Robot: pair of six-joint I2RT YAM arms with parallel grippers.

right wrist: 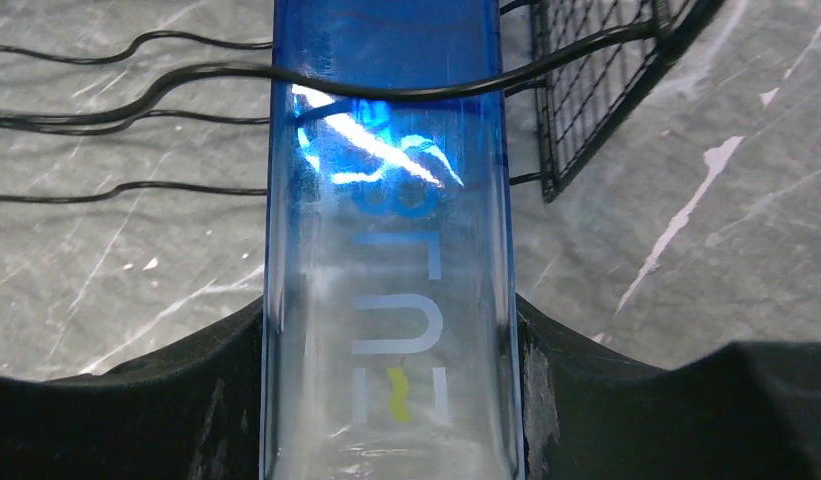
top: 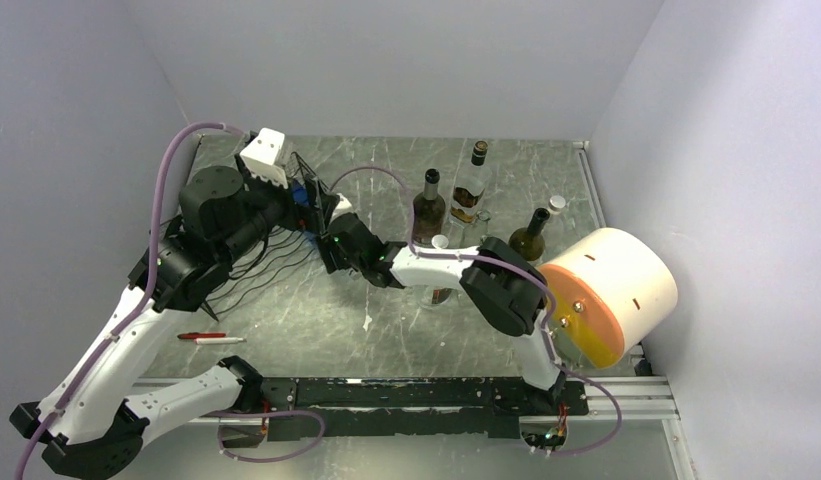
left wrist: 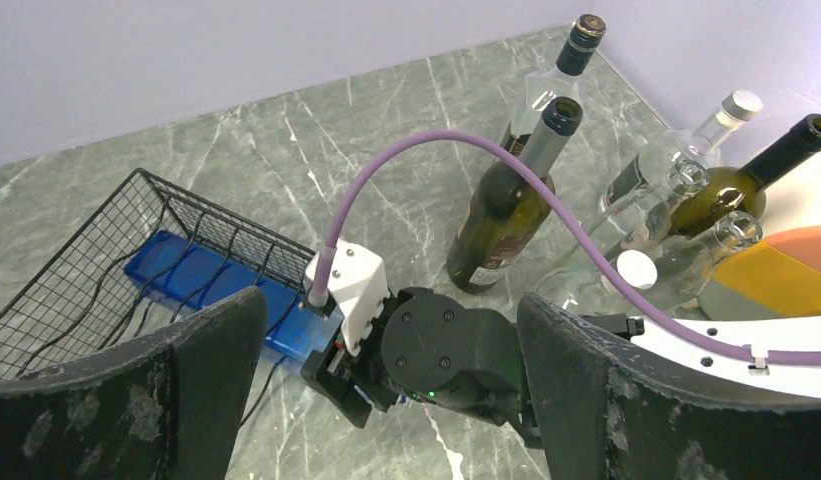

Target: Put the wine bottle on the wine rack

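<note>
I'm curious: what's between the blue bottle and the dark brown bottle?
The right pincer, shut on the blue bottle, seen in the left wrist view.

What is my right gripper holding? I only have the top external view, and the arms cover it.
Observer: The right gripper is shut on a blue bottle, with a finger against each side.
Operator: Is the bottle inside the rack?
Observer: Partly. Its far end passes under a black wire of the wine rack, beside the mesh.
Operator: And the left gripper?
Observer: The left gripper is open and empty, its fingers spread wide above the right arm's wrist.
</note>
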